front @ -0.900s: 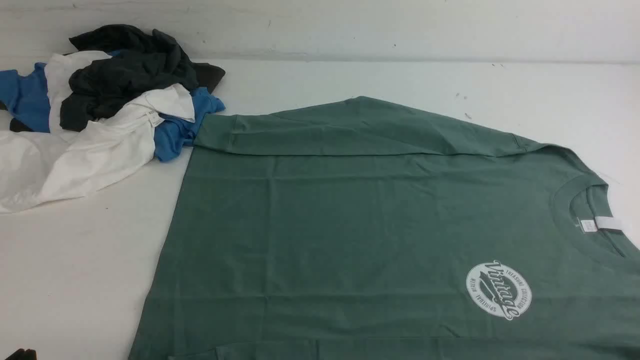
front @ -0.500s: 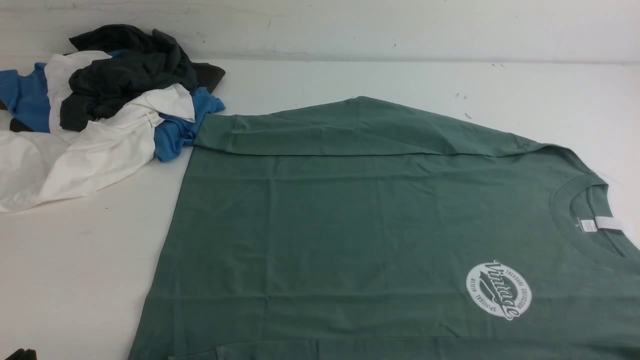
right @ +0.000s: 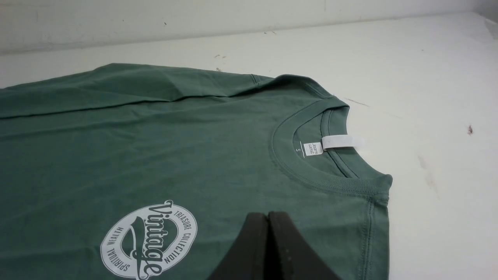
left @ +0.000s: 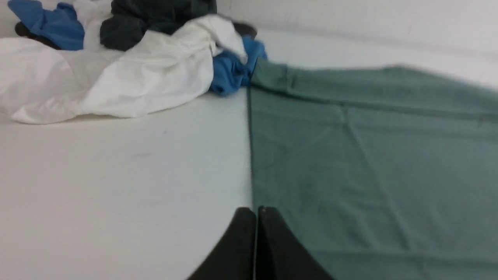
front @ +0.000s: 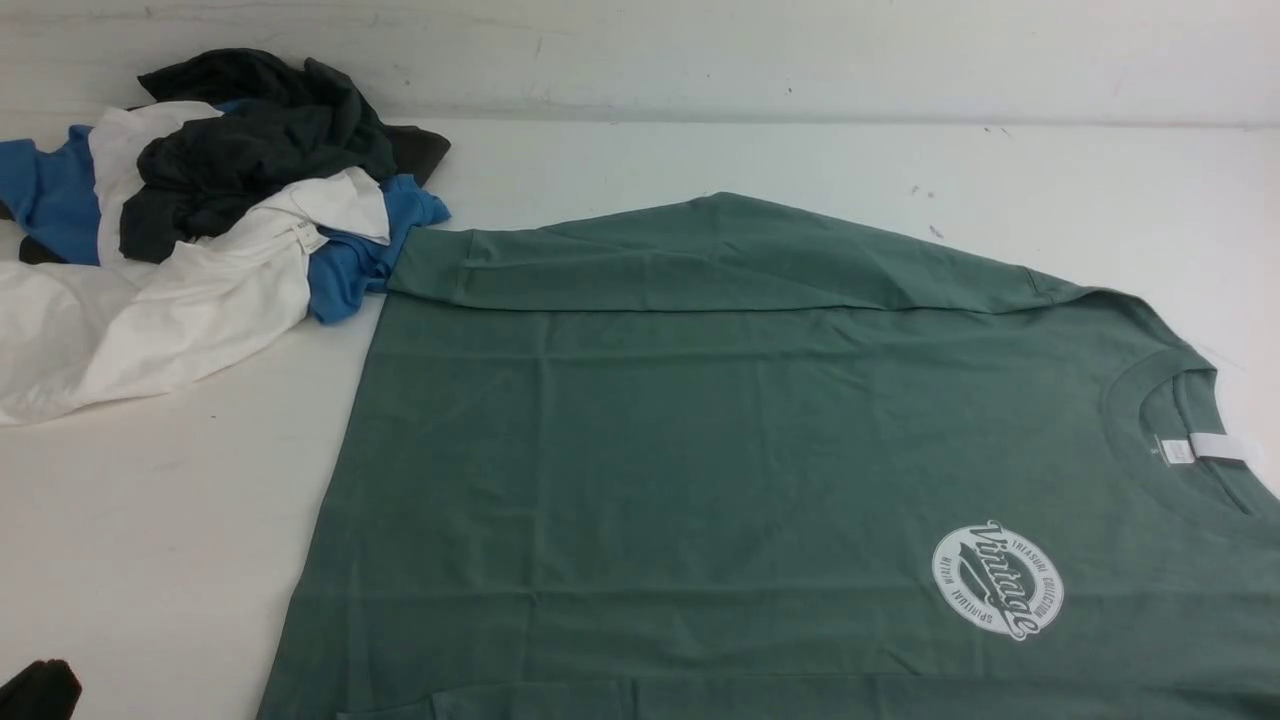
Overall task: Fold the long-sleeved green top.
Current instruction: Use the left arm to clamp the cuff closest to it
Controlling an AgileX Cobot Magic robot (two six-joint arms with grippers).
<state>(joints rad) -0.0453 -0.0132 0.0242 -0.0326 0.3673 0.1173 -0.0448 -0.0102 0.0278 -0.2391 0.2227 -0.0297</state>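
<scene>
Green long-sleeved top (front: 700,480) flat, fills centre to lower right of front frame. Left gripper (left: 255,212) clenched, empty, at hem (left: 251,155). Right gripper (right: 268,216) clenched, empty, beside logo (right: 149,241). Risk: sleeve cuff (front: 425,265) touches blue garment (front: 370,260) in pile (front: 230,160) upper left, so fold could drag it along.

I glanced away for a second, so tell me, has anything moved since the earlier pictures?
Only the left pincer: its dark tip has come further into the front view's lower left corner. It has grasped or released nothing. The green top and the pile of blue, white and black clothes lie as before.
</scene>
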